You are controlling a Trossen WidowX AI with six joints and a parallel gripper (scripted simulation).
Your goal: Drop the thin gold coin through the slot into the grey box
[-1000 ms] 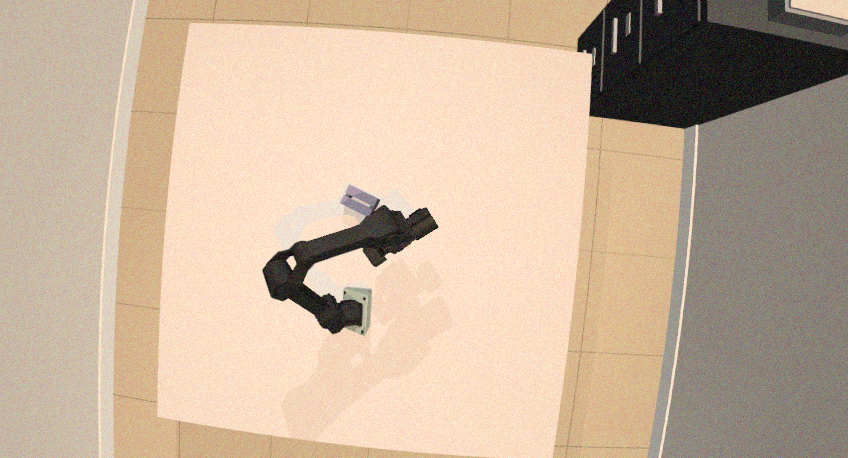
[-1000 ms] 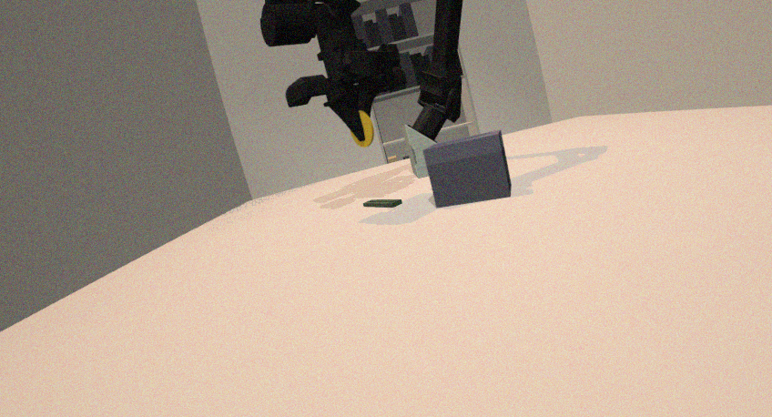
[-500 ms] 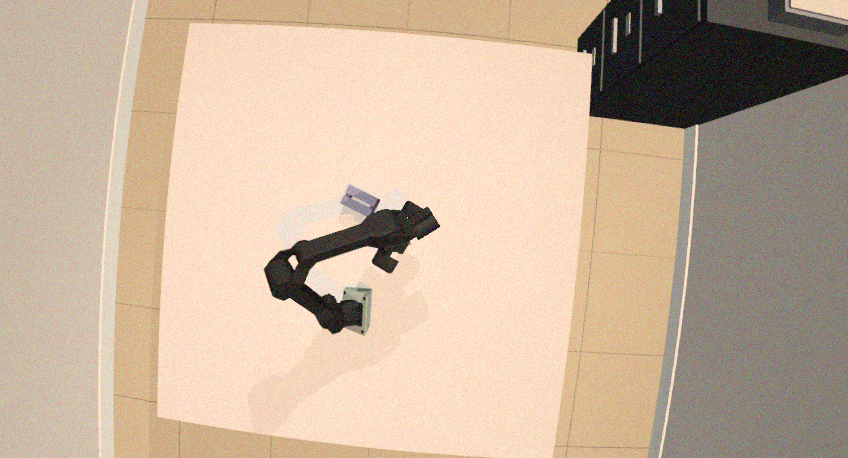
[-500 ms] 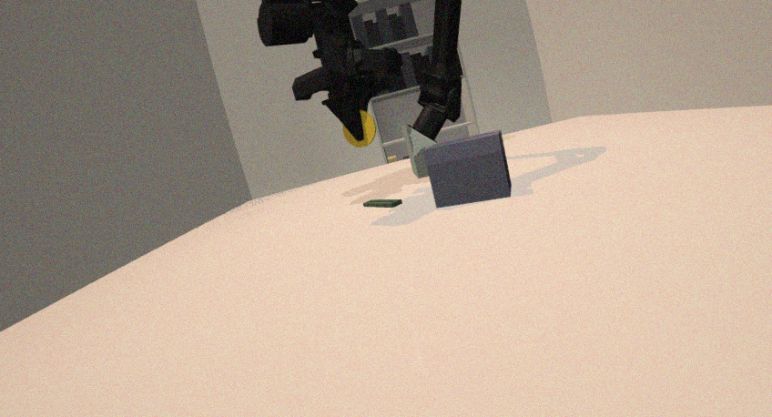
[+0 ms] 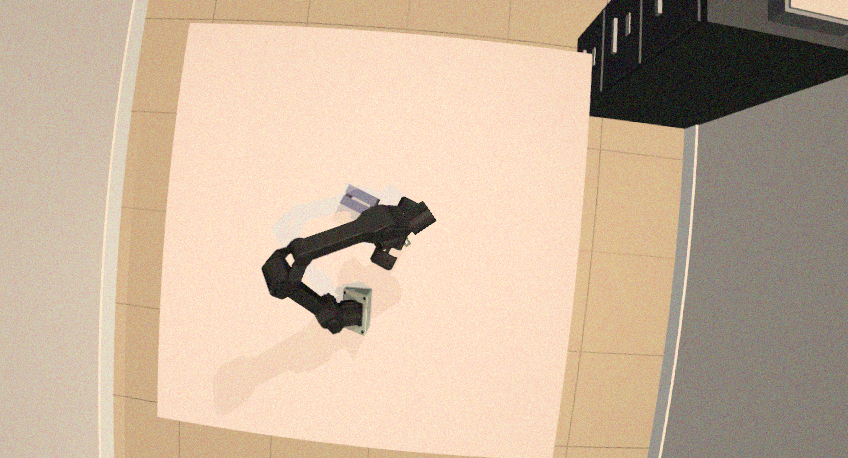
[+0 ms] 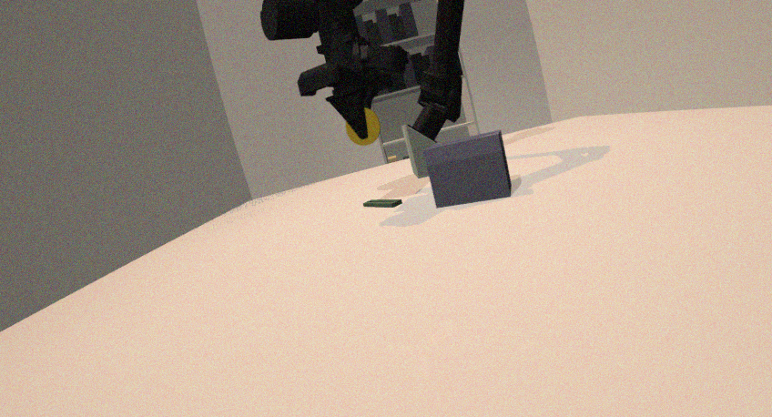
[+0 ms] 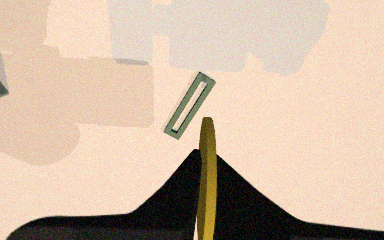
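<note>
Gold coin [image 6: 371,121] [image 7: 208,170]: aloft in the exterior view, left of the other task items, gripped between the closed fingertips of the parallel-jaw gripper [image 6: 361,133] [image 7: 202,156]. Face towards this view; in the wrist view, nearly edge-on, its rim running up and down the frame. Next rightward, and lower: dark-green slotted holder [image 6: 382,203] [image 7: 171,121], flat on the pale tabletop [image 5: 476,156] [image 6: 379,304] [image 7: 304,125], its slot vacant, set at a slant to the coin in the wrist view. Farther right: grey-violet box [image 6: 470,169] [image 5: 359,199], upright, near the holder, lid slot visible from the top. Coin outside it, apart from both.
</note>
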